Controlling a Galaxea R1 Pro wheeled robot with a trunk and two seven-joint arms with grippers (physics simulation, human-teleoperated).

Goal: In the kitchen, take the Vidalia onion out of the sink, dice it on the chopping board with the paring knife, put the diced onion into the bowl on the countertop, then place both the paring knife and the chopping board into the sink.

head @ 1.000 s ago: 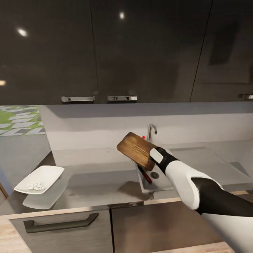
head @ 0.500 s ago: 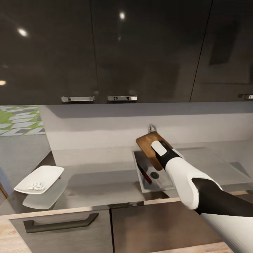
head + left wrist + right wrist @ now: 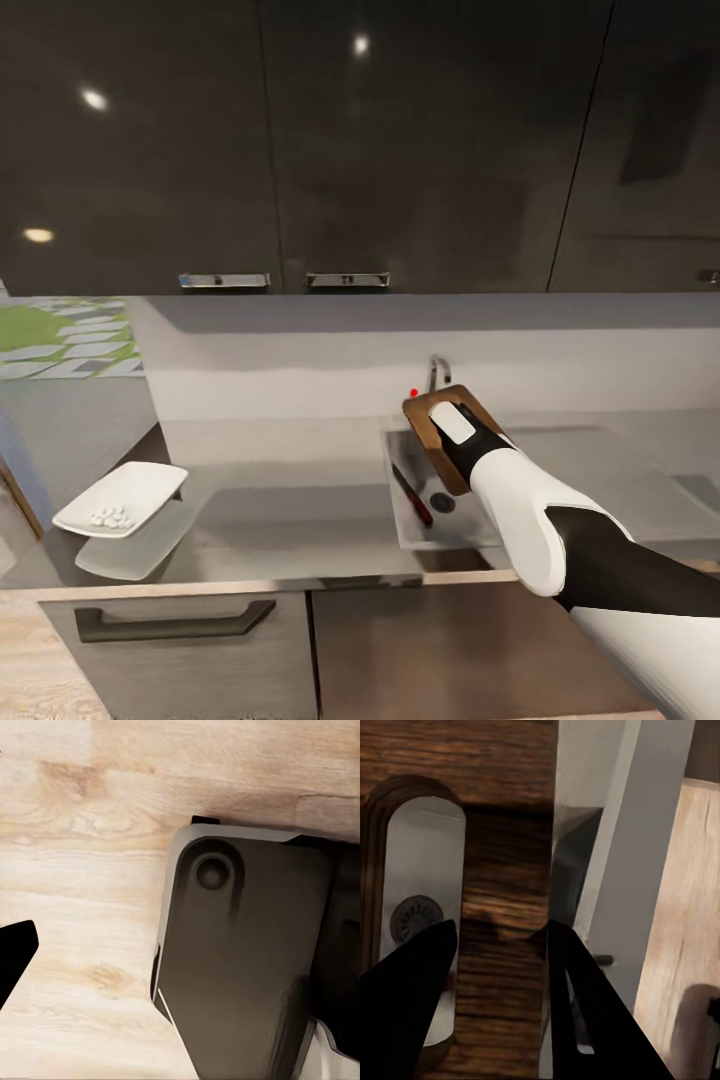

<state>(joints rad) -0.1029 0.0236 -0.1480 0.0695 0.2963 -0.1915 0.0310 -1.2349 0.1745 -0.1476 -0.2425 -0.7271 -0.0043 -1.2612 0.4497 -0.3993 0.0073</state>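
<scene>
My right gripper is shut on the dark brown chopping board near its slot. In the head view the board hangs tilted over the steel sink, just in front of the tap. The paring knife, with its red handle, lies inside the basin beside the drain. At the far left of the countertop stands the white bowl with small white diced pieces in it. The whole Vidalia onion is out of view. In the left wrist view one dark fingertip hangs over wood floor.
Glossy dark upper cabinets hang over the pale wall. A drawer with a dark handle sits under the counter at the left. The left wrist view looks down on the robot's dark base and light wood floor.
The right arm has swung the board right and down, from beside the sink to over the basin near the tap. The head view has shifted a little.
</scene>
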